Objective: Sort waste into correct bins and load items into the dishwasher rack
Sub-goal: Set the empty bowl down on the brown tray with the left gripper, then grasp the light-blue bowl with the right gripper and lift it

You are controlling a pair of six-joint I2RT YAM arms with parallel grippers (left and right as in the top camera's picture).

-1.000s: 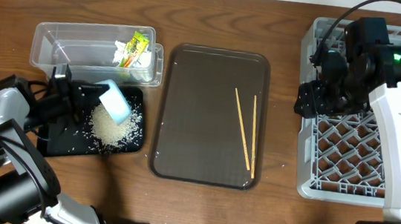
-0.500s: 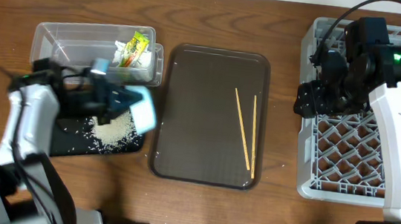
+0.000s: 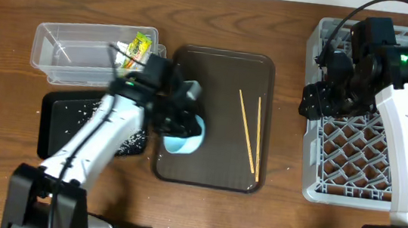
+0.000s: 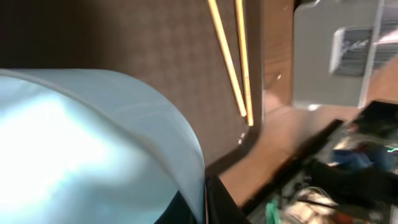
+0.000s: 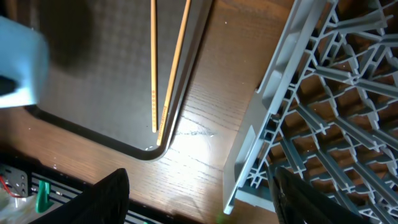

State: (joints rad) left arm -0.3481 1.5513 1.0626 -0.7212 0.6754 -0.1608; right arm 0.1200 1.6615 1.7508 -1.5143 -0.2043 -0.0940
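Since the rice (image 3: 131, 143) lies in the black tray (image 3: 58, 125) and the wrapper (image 3: 140, 46) and napkin (image 3: 124, 54) sit in the tub (image 3: 66, 54), I judge the waste sorting done. Left gripper (image 3: 175, 119) pinches the bowl (image 3: 184, 138) by its rim over the brown tray's (image 3: 223, 78) left part, well apart from the rack (image 3: 351, 156), so it's not loaded yet. Chopsticks (image 3: 247, 131) lie on that tray too, 2 pcs, not racked. Right gripper (image 3: 314, 103) hangs over the rack's left edge, fingers spread, nothing btwn them. Plate and cups: can't see them (maybe hidden under the right arm). Text: wrapper has print but too small to read; no other labels legible.
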